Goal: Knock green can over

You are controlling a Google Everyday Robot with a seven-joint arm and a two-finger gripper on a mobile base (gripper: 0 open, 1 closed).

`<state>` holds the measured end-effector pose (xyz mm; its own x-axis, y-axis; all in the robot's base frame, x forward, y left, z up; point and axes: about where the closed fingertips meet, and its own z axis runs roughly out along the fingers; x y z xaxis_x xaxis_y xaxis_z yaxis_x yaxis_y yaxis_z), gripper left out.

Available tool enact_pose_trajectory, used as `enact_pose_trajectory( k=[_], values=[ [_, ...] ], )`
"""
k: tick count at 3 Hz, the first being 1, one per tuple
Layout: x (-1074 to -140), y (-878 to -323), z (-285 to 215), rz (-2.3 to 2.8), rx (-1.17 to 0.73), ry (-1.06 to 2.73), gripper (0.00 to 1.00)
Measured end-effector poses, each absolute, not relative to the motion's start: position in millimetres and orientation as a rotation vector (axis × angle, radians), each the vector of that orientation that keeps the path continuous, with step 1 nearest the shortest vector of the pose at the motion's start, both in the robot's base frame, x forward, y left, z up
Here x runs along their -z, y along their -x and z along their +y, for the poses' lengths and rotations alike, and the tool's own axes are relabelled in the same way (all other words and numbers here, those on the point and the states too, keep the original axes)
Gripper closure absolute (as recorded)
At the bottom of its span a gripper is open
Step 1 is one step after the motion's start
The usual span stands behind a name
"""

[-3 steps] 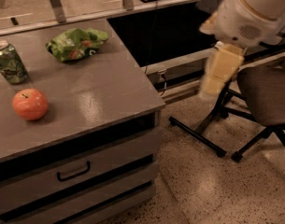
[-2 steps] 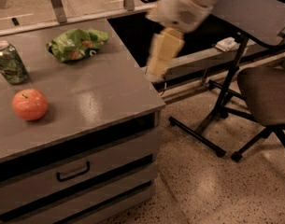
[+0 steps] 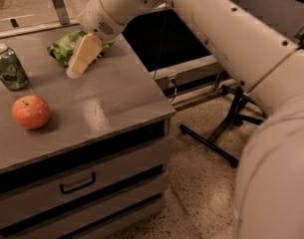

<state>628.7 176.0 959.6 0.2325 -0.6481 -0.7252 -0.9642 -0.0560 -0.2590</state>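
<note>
A: What's on the desk (image 3: 111, 96)?

B: Three things on smooth grey laminate: one green can (image 3: 9, 67), a mottled metal cylinder upright at the far left; one round red apple (image 3: 31, 111) nearer; and one crinkled green bag (image 3: 64, 46) at the far edge.

A: And the gripper (image 3: 73, 73)?

B: Over the desk, just in front of the bag, right of the can and apart from it. Its blocky cream fingers (image 3: 85, 51) are spread apart. Speckled stone floor (image 3: 201, 173) lies to the right.
</note>
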Motion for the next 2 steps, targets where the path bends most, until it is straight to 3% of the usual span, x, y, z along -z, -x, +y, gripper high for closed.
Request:
enact_pose_trajectory(
  k=[2],
  values=[
    [-965.3, -647.2, 184.8, 1.473, -0.533, 1.706, 0.0]
  ],
)
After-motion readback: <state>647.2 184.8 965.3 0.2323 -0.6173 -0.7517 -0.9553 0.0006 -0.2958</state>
